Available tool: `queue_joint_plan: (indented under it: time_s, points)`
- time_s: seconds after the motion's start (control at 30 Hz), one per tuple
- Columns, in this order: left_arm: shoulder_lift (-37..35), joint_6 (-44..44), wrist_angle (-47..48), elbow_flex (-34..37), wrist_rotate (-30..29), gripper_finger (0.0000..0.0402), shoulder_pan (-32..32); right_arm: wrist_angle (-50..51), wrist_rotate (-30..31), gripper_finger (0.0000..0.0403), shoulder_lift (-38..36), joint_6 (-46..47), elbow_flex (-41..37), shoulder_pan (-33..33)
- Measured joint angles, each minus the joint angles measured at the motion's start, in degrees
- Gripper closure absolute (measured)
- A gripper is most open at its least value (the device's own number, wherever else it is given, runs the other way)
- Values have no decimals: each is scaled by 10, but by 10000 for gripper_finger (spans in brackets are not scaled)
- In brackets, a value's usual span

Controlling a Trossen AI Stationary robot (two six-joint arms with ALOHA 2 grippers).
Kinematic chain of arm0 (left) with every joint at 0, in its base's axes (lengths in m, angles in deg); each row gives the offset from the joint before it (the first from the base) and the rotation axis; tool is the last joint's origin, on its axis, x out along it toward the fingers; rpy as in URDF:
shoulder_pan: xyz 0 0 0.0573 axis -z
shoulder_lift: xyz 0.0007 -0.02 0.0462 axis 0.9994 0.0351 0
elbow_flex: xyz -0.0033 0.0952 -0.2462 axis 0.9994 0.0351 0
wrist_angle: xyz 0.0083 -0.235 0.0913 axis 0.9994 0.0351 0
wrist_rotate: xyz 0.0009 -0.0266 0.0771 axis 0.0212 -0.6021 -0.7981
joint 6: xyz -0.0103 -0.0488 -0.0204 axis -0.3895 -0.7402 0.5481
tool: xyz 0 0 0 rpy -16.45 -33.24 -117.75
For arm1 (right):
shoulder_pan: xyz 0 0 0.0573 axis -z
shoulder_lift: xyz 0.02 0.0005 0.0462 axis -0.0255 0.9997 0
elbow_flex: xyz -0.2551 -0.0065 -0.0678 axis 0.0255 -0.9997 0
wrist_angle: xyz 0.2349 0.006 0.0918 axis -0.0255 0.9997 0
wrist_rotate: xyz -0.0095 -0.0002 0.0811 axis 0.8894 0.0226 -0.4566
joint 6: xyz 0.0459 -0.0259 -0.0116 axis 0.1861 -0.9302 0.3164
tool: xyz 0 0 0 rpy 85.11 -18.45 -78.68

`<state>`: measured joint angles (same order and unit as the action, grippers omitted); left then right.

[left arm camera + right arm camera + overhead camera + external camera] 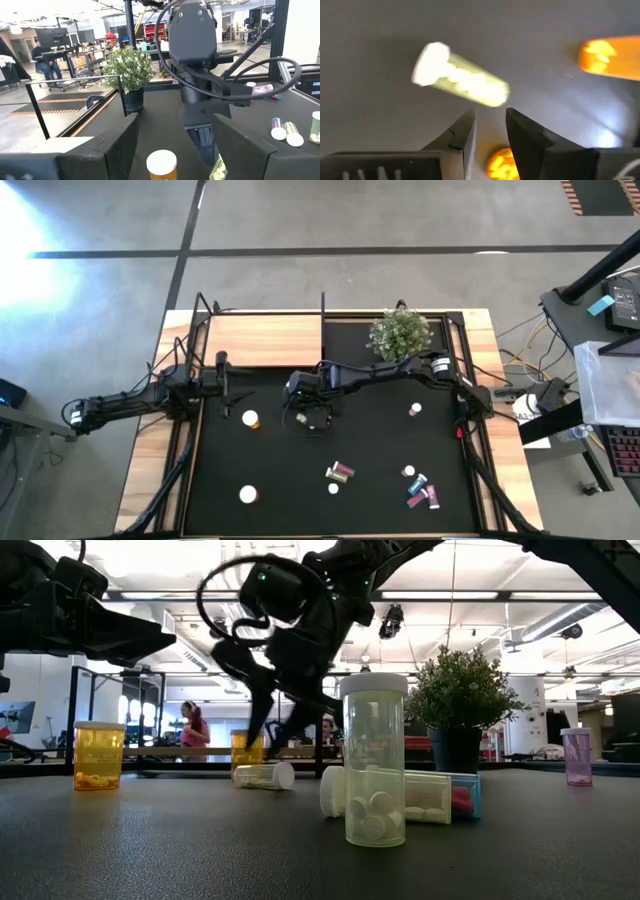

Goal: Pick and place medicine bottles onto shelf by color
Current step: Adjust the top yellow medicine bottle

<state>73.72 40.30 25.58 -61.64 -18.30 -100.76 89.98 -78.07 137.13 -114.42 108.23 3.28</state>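
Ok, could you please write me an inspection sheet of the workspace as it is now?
Surface: black mat on a wooden table; no spill seen.
Job's things: shelf holds no bottle; the medicine bottles are scattered on the mat, some upright, some lying; a yellowish bottle lies just beyond the right pincer.
Clutter: small green plant beside the shelf.
Grippers: left pincer open, empty, near the shelf; right pincer open, empty, over the mat's middle.
Cables: black cable loops on the right arm.
Surroundings: seated person beyond the table.
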Motion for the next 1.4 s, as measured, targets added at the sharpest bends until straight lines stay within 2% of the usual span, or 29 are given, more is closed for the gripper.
queue_joint_plan:
  time_s: [0.23,0.53,1.07,1.4]
  points:
    - [0,0,0,0,0,166,0,50,0,307,0,-160,0,2]
    - [0,0,0,0,0,166,0,51,-1,307,-3,-276,0,4]
    - [0,0,0,0,0,166,0,50,-1,307,-8,-305,0,-4]
    - [0,0,0,0,0,166,0,49,-17,307,-8,-384,0,-11]
